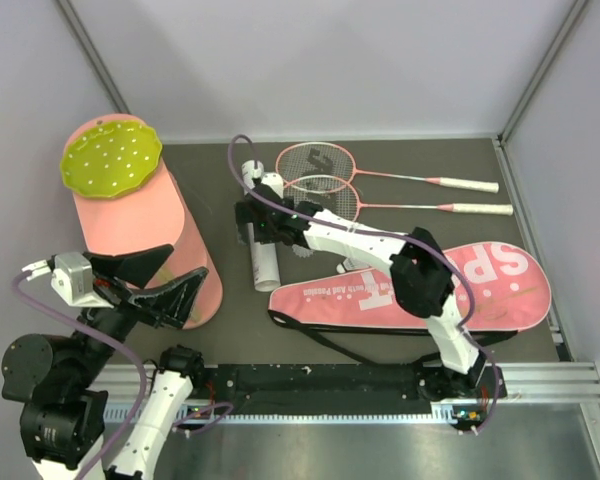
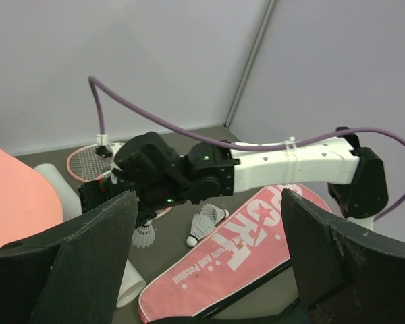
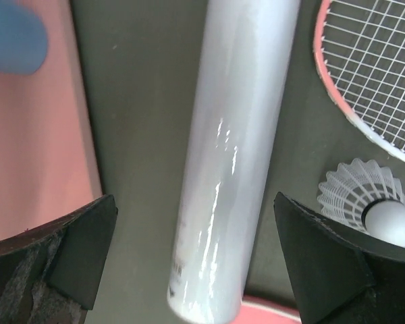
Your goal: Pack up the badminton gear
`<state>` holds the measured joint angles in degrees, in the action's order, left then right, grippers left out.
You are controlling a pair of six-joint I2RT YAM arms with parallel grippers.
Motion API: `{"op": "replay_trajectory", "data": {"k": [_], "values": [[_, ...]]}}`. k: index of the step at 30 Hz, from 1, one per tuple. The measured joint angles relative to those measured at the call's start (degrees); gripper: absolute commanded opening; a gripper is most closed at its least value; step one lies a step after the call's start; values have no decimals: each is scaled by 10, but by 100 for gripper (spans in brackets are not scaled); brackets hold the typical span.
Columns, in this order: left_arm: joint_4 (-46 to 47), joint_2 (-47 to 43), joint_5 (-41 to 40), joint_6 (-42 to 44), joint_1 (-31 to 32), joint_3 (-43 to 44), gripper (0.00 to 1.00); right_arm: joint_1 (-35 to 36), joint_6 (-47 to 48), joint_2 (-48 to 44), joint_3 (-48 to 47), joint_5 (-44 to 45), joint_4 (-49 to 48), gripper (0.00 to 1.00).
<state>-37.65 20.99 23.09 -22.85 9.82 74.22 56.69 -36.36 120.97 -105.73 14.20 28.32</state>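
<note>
The white tube (image 1: 261, 258) lies on the table left of the pink "SPORT" bag (image 1: 430, 285). My right gripper (image 1: 254, 232) hangs open right above it; in the right wrist view its jaws straddle the tube (image 3: 236, 155) without touching it. One shuttlecock (image 3: 364, 199) sits just right of the tube. Two pink-framed rackets (image 1: 320, 160) (image 1: 332, 195) lie behind the bag. My left gripper (image 1: 170, 288) is open and empty beside the big pink cylinder. In the left wrist view it looks over the bag (image 2: 236, 263) and three shuttlecocks (image 2: 204, 226) (image 2: 144, 236) (image 2: 218, 212).
The big pink cylinder (image 1: 145, 235) with its yellow-green dotted disc (image 1: 110, 158) stands at the left, close to the tube and my left gripper. Grey walls close in the table at the back and right. A black strap (image 1: 330, 345) trails from the bag's near edge.
</note>
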Motion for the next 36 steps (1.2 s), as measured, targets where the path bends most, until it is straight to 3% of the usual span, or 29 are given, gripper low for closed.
{"op": "replay_trajectory", "data": {"k": [8,17,21,25,30,36], "values": [[-1,10,35,15,17,-19,91,0,-40,117,-97,60,17,98],[0,47,85,5,18,-30,86,-7,-45,198,-144,76,22,65],[12,58,110,-17,18,-43,84,-13,-39,198,-152,69,26,29],[38,69,137,-52,18,-56,83,-29,-33,198,-157,33,25,26],[110,79,172,-124,18,-91,77,-60,-14,153,-128,-46,18,25],[182,124,180,-199,42,-139,78,-96,45,-61,32,-151,-26,24]]}}
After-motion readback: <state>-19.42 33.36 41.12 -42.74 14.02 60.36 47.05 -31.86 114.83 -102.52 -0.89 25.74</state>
